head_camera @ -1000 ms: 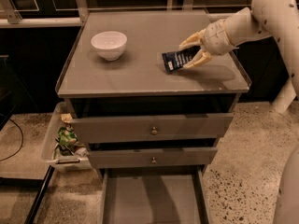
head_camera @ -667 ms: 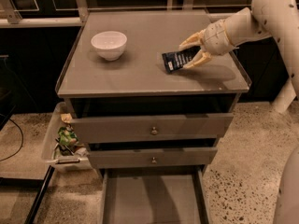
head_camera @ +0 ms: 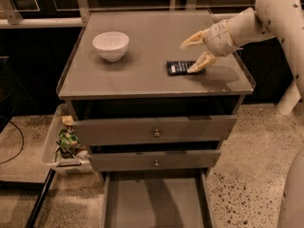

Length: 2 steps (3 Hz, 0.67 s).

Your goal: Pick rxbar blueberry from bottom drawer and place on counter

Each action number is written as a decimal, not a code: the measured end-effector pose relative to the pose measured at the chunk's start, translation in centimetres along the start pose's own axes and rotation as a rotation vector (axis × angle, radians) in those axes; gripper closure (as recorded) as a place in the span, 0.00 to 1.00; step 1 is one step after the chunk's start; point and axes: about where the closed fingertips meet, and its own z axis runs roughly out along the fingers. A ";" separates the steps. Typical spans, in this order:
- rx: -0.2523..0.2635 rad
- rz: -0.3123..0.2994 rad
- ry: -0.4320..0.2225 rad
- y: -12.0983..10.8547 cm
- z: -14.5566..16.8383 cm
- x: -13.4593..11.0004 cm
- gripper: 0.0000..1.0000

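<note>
Fingers (head_camera: 195,38) on my gripper (head_camera: 186,58) gape, gripping nothing; rxbar blueberry (head_camera: 178,68) lies flat on the counter (head_camera: 142,65), right side, so delivered, I judge.

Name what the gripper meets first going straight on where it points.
Probably the rxbar blueberry on the counter, right at the open gripper's lower fingertip; depth is unclear, so it could skim above it.

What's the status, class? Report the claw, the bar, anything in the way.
Claw open, over the bar's right end. Rxbar blueberry flat on counter; bottom drawer open. White bowl far left, apart from the bar.
</note>
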 end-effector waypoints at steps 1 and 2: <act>0.000 0.000 0.000 0.0 0.0 0.0 0.00; 0.000 0.000 0.000 0.0 0.0 0.0 0.00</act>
